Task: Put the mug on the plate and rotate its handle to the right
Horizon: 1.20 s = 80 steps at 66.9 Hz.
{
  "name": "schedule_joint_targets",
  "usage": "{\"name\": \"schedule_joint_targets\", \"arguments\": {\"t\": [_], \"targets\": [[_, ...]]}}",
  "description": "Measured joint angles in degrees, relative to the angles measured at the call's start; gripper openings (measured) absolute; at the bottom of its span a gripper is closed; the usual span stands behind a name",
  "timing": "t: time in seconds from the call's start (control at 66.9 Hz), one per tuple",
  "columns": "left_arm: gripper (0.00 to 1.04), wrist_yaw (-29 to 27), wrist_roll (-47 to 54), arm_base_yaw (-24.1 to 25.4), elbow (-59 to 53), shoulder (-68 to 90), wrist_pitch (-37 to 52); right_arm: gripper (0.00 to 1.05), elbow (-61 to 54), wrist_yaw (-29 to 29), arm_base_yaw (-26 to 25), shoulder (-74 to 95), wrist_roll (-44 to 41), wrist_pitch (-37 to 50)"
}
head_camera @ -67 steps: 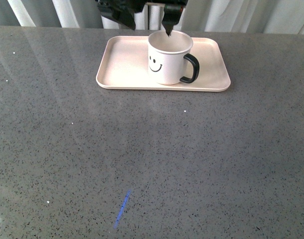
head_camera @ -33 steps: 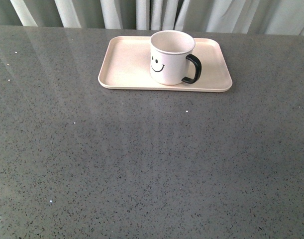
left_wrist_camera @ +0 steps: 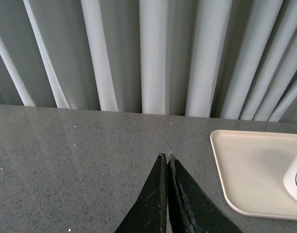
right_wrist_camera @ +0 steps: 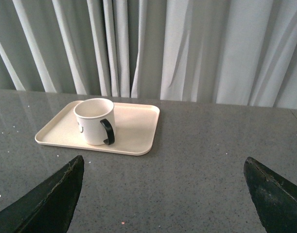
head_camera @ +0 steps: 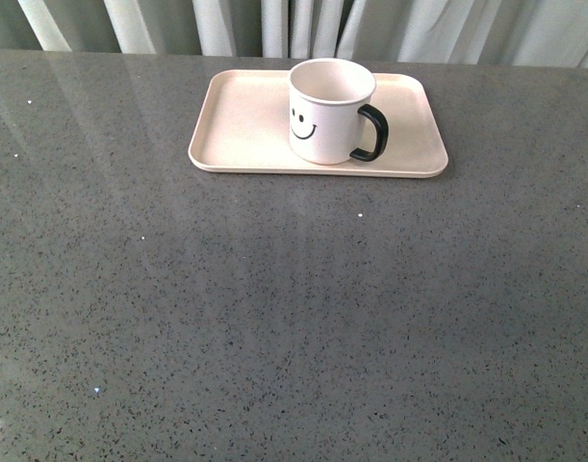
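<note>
Grey speckled countertop [head_camera: 274, 318], pleated pale curtains [head_camera: 274, 24] behind: the glossy cream mug [head_camera: 324, 111] stands upright on the flat pink plate [head_camera: 245, 125], its black loop handle [head_camera: 373, 133] pointing right. The arm above it a second ago has left the front view, so the task looks done. The left gripper [left_wrist_camera: 166, 194] is pressed together, empty; the right gripper [right_wrist_camera: 163, 159] is spread wide, well back.

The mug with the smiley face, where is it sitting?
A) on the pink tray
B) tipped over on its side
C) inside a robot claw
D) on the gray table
A: the mug stands upright on the pink tray, with the tray's rim showing all around it.
</note>
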Motion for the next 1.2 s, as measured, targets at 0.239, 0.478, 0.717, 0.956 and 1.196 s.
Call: {"name": "schedule_joint_targets", "arguments": {"t": [0.239,0.478,0.717,0.956,1.196], "targets": [[0.01,2.3,0.0,2.1,-7.1,-9.5,-2.0,0.96,0.0,0.0,0.0,0.0,0.0,0.0],[0.01,5.7,0.1,5.5,-13.5,-15.8,-2.6,0.96,0.0,0.0,0.0,0.0,0.0,0.0],[0.01,5.6,0.1,5.6,-15.8,-26.9,-11.1,0.96,0.0,0.0,0.0,0.0,0.0,0.0],[0.01,5.6,0.1,5.6,-17.2,-37.6,-20.2,0.96,0.0,0.0,0.0,0.0,0.0,0.0],[0.01,5.6,0.1,5.6,-17.2,-50.4,-31.9,0.96,0.0,0.0,0.0,0.0,0.0,0.0]]}}
